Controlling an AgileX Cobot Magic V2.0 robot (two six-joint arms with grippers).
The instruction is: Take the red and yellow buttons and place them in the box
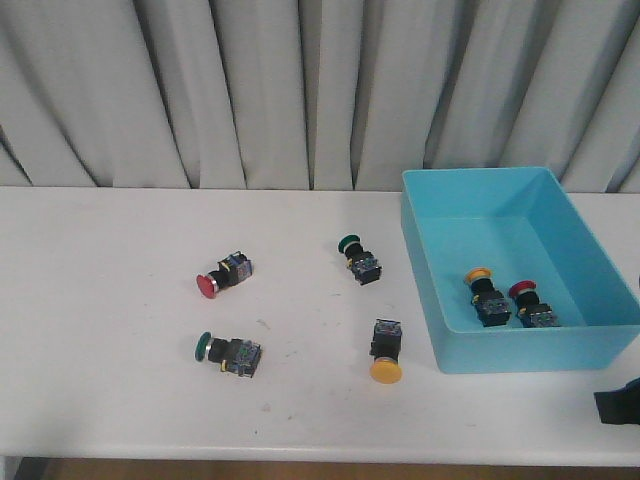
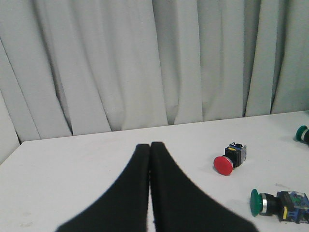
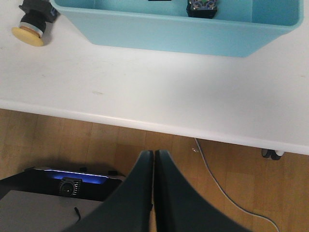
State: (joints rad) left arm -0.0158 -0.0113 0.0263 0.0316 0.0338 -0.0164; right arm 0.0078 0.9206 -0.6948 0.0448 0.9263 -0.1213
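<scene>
Both grippers clenched, nothing held: left (image 2: 150, 147), right (image 3: 154, 153). Box (image 1: 425, 270) w/ 1 yellow btn (image 1: 478, 274) + 1 red (image 1: 521, 290) inside. Red btn (image 1: 209, 285) & yellow btn (image 1: 386, 371) on table, among 2 green btns (image 1: 204, 347) (image 1: 349, 243).

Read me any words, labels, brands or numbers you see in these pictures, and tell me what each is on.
No text can be read.
Yellow label on the green button: too blurred to read.
Blue box: plain walls, no print.
Red button and yellow button: no legible marking.
</scene>
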